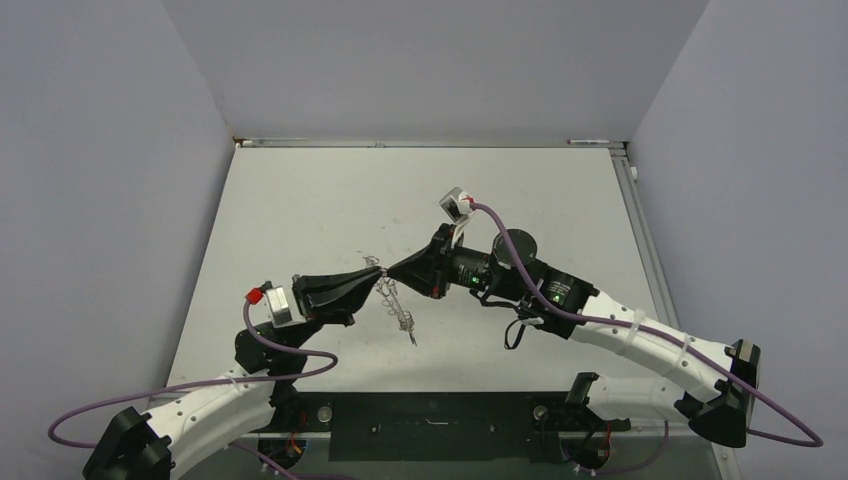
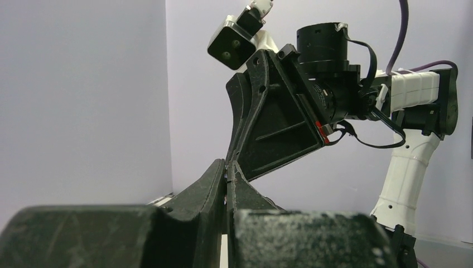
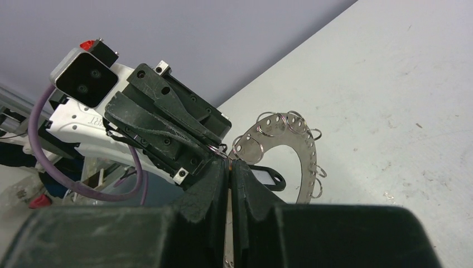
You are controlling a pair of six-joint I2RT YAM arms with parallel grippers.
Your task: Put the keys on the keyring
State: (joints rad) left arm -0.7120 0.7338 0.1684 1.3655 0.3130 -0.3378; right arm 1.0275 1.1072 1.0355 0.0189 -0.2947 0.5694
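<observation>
The keyring (image 3: 305, 139) (image 1: 393, 298), a flat grey metal ring rimmed with thin wire loops, hangs above the table between my two grippers. In the right wrist view a small dark-framed tag (image 3: 266, 176) lies against it. My left gripper (image 1: 377, 271) is shut, with a glint of metal pinched at its tips (image 2: 226, 167). My right gripper (image 1: 393, 272) meets it tip to tip and is shut on a thin wire loop (image 3: 229, 161). A thin dark-tipped piece (image 1: 410, 336) dangles under the ring. I cannot tell whether it is the keys.
The white table (image 1: 300, 210) is walled in grey on three sides, with a rail along its right edge (image 1: 640, 240). Purple cables (image 1: 520, 255) trail from both arms. The black base plate (image 1: 430, 425) sits at the near edge.
</observation>
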